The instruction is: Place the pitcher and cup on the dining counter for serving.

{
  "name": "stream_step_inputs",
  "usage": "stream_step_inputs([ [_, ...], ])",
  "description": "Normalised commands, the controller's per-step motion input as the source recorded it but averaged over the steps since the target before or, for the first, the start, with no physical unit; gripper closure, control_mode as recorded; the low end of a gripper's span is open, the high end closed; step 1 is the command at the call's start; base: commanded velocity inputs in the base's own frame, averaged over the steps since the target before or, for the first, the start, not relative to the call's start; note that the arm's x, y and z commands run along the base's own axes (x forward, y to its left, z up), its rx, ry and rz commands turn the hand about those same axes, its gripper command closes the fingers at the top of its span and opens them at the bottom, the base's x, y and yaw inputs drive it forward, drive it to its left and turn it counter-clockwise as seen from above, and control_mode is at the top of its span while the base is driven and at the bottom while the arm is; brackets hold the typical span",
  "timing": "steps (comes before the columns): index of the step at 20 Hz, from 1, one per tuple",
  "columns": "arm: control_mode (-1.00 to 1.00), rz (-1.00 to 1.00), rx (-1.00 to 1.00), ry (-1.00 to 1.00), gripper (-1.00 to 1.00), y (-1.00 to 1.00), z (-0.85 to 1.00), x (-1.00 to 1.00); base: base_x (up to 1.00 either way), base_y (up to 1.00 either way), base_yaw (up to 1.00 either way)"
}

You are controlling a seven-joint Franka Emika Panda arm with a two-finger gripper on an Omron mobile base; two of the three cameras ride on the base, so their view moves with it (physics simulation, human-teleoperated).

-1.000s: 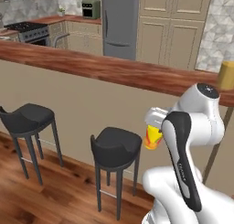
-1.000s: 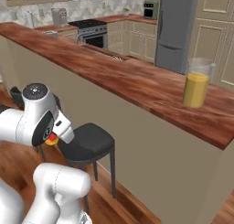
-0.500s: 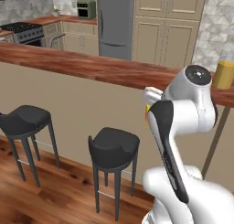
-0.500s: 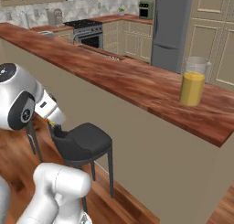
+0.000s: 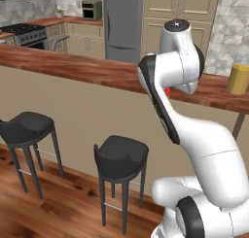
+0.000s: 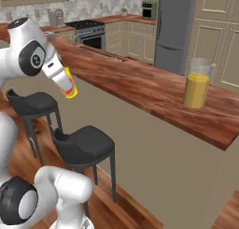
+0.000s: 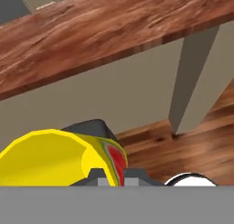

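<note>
My gripper (image 6: 64,79) is shut on the cup (image 6: 69,86), a small yellow cup with a red patch, held tilted in the air just in front of the dining counter (image 6: 140,85) at about its top's height. In the hand view the cup (image 7: 59,159) lies close between the fingertips (image 7: 98,176), with the counter's front edge (image 7: 91,33) above it. In the left base view my own arm covers the cup except for a red sliver (image 5: 167,92). The pitcher (image 6: 196,84) stands upright on the counter far to the right, and it shows at the right edge (image 5: 239,78).
Two black stools (image 5: 120,152) (image 5: 24,127) stand on the wood floor under the counter's overhang, below the cup. A beige post (image 7: 194,77) holds up the counter's right end. Fridge (image 6: 173,27) and stove (image 6: 88,29) lie beyond the counter.
The arm has swung up, lifting the cup from stool height to the level of the counter top. The base views have hardly shifted, with the pitcher in the same place as before.
</note>
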Motion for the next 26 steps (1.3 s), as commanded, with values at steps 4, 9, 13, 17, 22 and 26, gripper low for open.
stream_step_inputs([
  [4,-1.00,-0.12,0.22,0.32,1.00,-0.46,0.42,0.65,0.00,0.00,0.00],
  [9,-1.00,0.00,0.03,0.00,1.00,-0.20,-0.04,0.01,0.00,0.00,0.00],
  [13,-1.00,0.00,0.09,-0.12,1.00,-0.79,-0.66,0.00,0.00,0.00,0.00],
  [17,-1.00,0.00,0.02,-0.05,1.00,-0.56,-0.22,0.28,0.00,0.00,0.00],
  [22,-1.00,0.00,0.00,0.00,1.00,-0.28,0.00,0.63,0.00,0.00,0.00],
  [26,-1.00,0.00,0.00,0.00,1.00,-0.31,-0.02,0.68,0.00,0.00,0.00],
])
